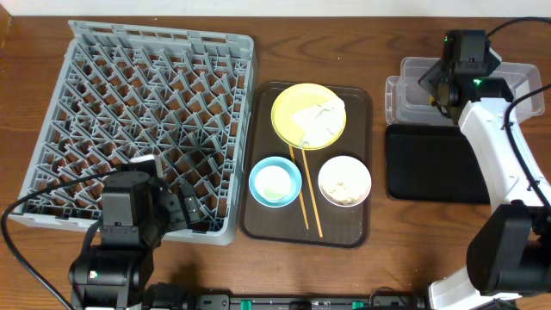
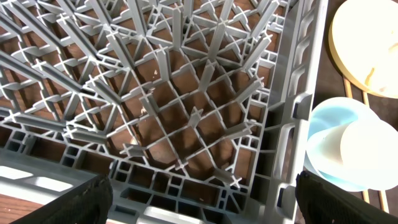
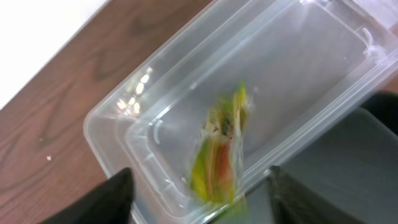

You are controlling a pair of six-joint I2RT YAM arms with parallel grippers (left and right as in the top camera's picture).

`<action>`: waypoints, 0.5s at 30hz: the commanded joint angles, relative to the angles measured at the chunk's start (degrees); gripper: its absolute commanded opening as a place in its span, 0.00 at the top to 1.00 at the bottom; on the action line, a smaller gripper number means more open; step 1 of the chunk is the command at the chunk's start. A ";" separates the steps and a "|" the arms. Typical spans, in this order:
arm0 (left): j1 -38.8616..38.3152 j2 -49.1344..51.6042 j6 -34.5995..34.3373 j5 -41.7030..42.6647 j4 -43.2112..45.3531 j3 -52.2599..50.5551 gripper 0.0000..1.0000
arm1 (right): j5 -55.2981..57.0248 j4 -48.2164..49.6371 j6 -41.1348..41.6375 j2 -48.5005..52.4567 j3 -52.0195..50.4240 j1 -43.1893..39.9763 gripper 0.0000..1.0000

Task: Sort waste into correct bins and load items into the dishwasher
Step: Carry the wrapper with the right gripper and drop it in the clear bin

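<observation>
My right gripper [image 1: 439,86] [image 3: 202,190] is open above the clear tub [image 1: 508,82] [image 3: 155,99]. The orange-and-green wrapper [image 3: 221,149] is blurred between its spread fingers, inside the tub, not gripped. The black tray [image 1: 435,162] [image 3: 348,162] lies beside the tub. My left gripper [image 1: 185,211] [image 2: 202,186] is open and empty over the near right corner of the grey dish rack [image 1: 146,120] [image 2: 186,106]. The yellow plate [image 1: 293,108] holds the white napkin [image 1: 320,116]. The blue bowl [image 1: 275,182] [image 2: 323,118] holds the white cup [image 2: 367,152]. The white bowl [image 1: 344,180] holds rice crumbs. The chopsticks [image 1: 306,194] lie between the bowls.
The plate, bowls and chopsticks sit on a dark brown serving tray [image 1: 357,108] between the rack and the bins. The table is brown wood. The right arm reaches over the black tray.
</observation>
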 commanded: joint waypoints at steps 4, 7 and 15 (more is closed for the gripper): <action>0.24 -0.04 -0.76 -0.31 -0.02 1.16 0.06 | -19.85 4.90 -21.88 -3.13 -0.31 2.12 0.27; 0.24 -0.04 -0.76 -0.28 -0.02 1.16 0.06 | -31.63 4.59 -31.45 -3.61 -0.31 5.68 0.24; 0.24 -0.04 -0.76 -0.31 -0.02 1.16 0.06 | -24.46 -1.33 -34.64 0.11 -0.35 18.71 0.20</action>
